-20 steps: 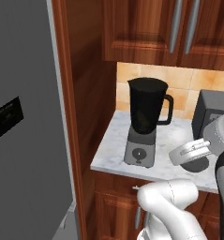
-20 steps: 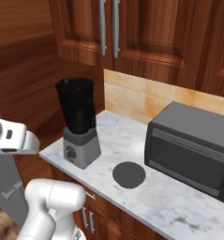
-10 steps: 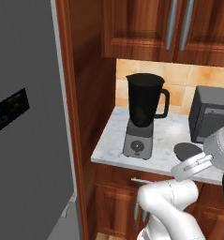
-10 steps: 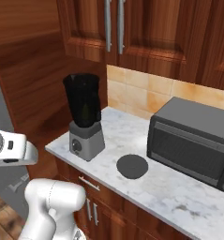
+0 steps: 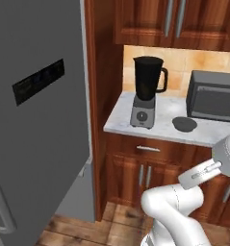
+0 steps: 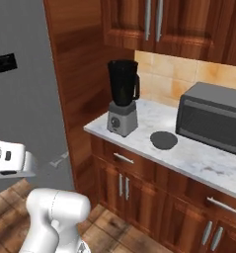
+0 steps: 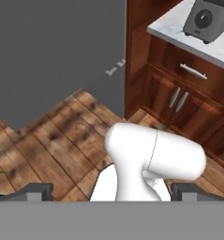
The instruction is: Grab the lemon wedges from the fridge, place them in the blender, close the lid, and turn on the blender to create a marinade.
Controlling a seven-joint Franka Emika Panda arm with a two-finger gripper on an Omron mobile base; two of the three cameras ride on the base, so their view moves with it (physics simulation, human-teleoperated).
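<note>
With its jaws spread wide and holding nothing, the gripper (image 7: 111, 191) points down at the wood floor (image 7: 48, 136), so the sound move is reaching the open fridge (image 5: 34, 110) door squarely; the blender (image 7: 207, 18) sits at two o'clock from the hand.

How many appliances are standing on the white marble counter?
2: the dark translucent blender on its grey base at the counter's left end, and the dark grey toaster oven at the right. More may be hidden beyond the frame.

Two base views from behind, sharing blender (image 5: 146, 91) (image 6: 123, 96) and fridge (image 5: 34, 110); hand view floorward.
</note>
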